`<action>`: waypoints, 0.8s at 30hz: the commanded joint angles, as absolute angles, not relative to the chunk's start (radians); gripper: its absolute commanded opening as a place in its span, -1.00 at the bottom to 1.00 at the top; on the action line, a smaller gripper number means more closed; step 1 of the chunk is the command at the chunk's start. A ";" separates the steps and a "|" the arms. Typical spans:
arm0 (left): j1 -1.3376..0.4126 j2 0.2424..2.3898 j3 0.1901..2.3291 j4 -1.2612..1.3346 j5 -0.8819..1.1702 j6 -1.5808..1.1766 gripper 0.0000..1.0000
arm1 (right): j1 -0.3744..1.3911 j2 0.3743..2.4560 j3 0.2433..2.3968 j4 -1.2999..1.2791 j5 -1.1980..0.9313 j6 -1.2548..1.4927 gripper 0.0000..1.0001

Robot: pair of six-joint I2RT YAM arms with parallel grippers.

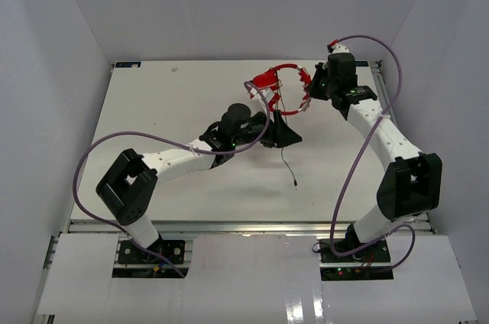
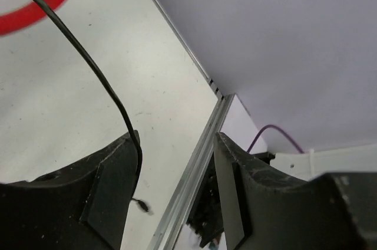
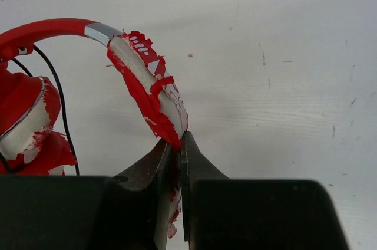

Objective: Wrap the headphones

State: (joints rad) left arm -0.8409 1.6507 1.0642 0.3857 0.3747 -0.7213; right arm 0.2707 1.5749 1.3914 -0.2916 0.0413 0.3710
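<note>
Top view: headphones (image 1: 286, 89) pinched at their right side by right gripper (image 1: 312, 92), left gripper (image 1: 280, 135) just nearside of headphones, cable (image 1: 287, 167) trailing nearward; left wrist: jaws parted, cable brushing one finger; right wrist: clamped tight on peeling headband (image 3: 147, 88).

Robotics lab cell, white panel walls (image 1: 69, 26), white tabletop (image 1: 168, 102)

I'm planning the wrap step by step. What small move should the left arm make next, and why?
Probably close the left gripper on the cable. Its jaws stand open with the cable against one finger's inner edge, the plug lies loose, and the right gripper is shut on the headphones, steadying them.
</note>
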 commanded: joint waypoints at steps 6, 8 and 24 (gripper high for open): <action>-0.894 1.729 0.867 0.630 0.287 -0.274 -0.19 | 0.205 1.508 1.509 -0.286 -0.316 0.539 -0.85; -0.893 1.771 0.864 0.675 0.272 -0.262 -0.58 | 0.190 1.476 1.504 -0.285 -0.355 0.546 -0.85; -0.635 1.773 0.630 1.155 0.583 -0.485 -1.00 | 0.049 1.277 1.316 -0.227 -1.026 -0.020 -0.85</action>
State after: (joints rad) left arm -0.7398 1.8046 0.6576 1.0273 0.3918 -0.3737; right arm 0.0460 1.3564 1.3149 -0.2742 -0.7646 0.2574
